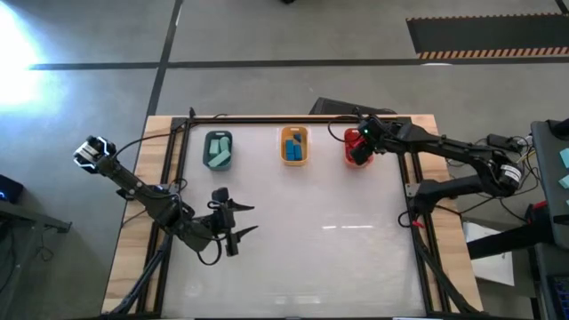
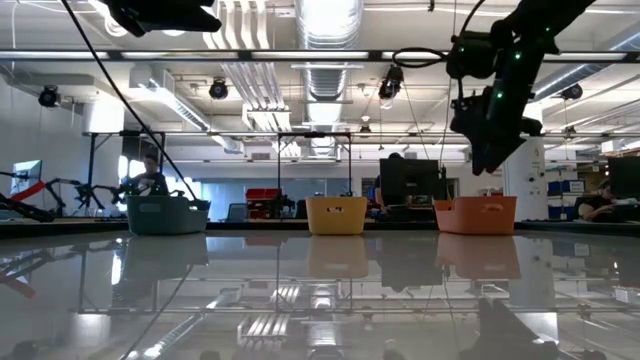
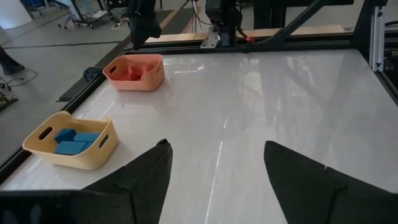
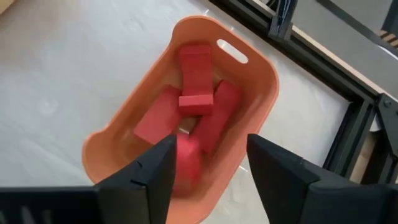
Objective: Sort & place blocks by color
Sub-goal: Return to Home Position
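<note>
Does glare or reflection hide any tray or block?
High view: harsh glare on the floor at upper left, off the table. Low view: the glossy top mirrors the orange tray and ceiling lights. Left wrist view: light streaks, clear of the yellow tray. Right wrist view: red blocks evenly lit.

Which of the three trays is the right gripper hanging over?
The orange-red tray, the one holding red blocks; the right gripper hangs open directly above it.

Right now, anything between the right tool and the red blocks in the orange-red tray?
Yes, a just-released red block, dropping into the tray. The open right tool hangs directly above the rounded orange-red plastic tray; the other small red blocks lie inside it.
</note>
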